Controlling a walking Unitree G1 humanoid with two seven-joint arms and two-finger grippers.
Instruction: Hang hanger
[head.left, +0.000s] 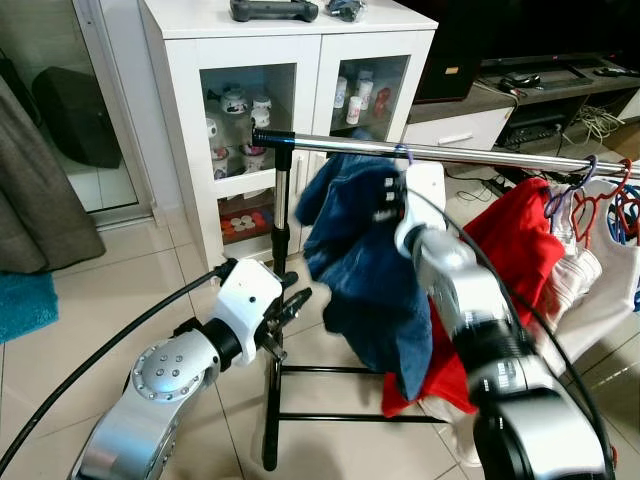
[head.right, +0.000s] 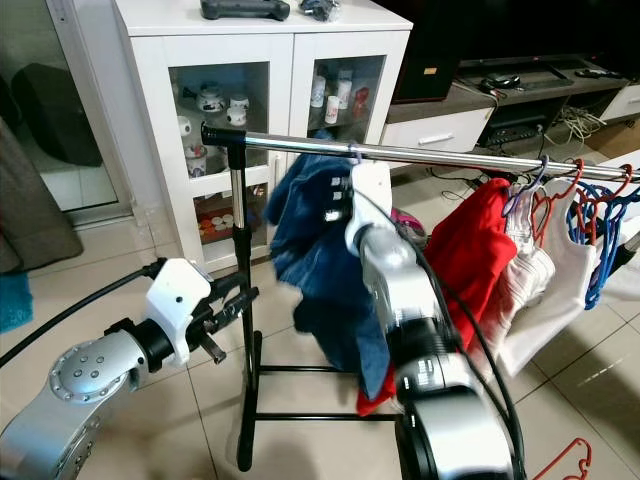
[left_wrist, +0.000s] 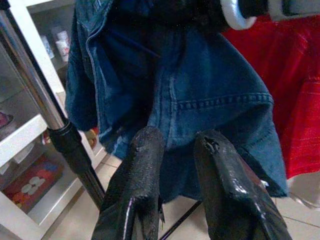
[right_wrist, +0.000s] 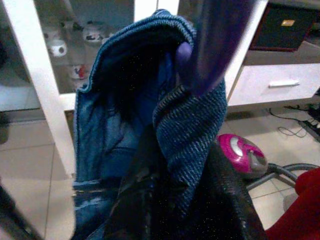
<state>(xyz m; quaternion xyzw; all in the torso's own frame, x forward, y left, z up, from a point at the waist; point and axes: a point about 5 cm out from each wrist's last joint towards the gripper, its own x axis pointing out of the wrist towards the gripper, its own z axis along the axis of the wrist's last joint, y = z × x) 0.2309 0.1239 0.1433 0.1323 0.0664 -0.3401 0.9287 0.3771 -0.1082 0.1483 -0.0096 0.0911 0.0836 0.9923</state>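
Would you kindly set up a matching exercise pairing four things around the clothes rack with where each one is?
Things:
1. blue denim garment
2. red garment
3. left gripper
4. white glass-door cabinet

Places:
A. behind the metal rack rail
B. hanging just right of the denim
C. held up at the rail by the right gripper
D. low beside the rack's black post, holding nothing

Pairs: 1-C, 2-B, 3-D, 4-A
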